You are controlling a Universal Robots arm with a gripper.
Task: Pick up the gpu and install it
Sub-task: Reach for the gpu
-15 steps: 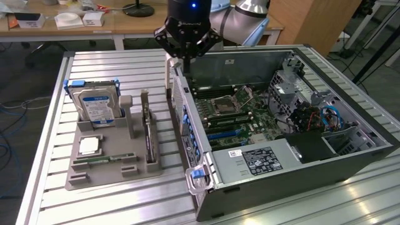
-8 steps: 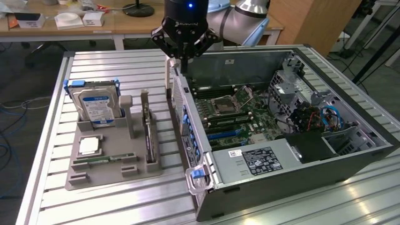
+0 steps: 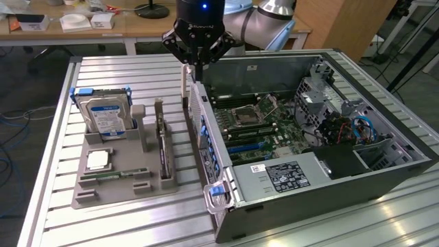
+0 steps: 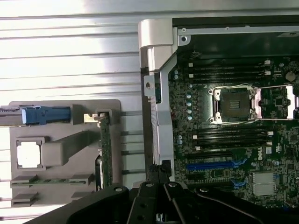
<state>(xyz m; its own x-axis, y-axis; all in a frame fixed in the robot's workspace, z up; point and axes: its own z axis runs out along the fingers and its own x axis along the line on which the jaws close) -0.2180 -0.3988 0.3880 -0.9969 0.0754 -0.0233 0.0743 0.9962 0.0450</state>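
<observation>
- Task status: at the very start. Neither pick-up nor installation made, as far as shown.
- Location of the gpu [image 3: 162,146] [image 4: 103,149]: on edge in a narrow slot of the grey tray [image 3: 116,193] [image 4: 60,105], on the counter [image 3: 123,72] [image 4: 70,46], just beside the computer case [image 3: 309,206] [image 4: 156,35] and outside its perforated wall. Free of any contact with the jaws.
- Also in the tray, on the side farther from the case: a blue-labelled hard drive [image 3: 106,118], upright in its own holder.
- Inside the case: motherboard [image 3: 274,121] [image 4: 233,154] exposed; blue expansion slot [image 3: 243,149] [image 4: 212,165] bare, with no card seated.
- Done: nothing of the task proper.
- Left, by judgement from the layout: the whole of it, both lifting the gpu out of the tray and seating it in the case.
- State of the jaws: clenched fully, tips pressed together, nothing grasped between them.
- Position of the jaws: directly above the top edge of the case's perforated wall, near the gpu but clear of it.
- Contact between the tips and that wall edge: cannot be told.
</observation>
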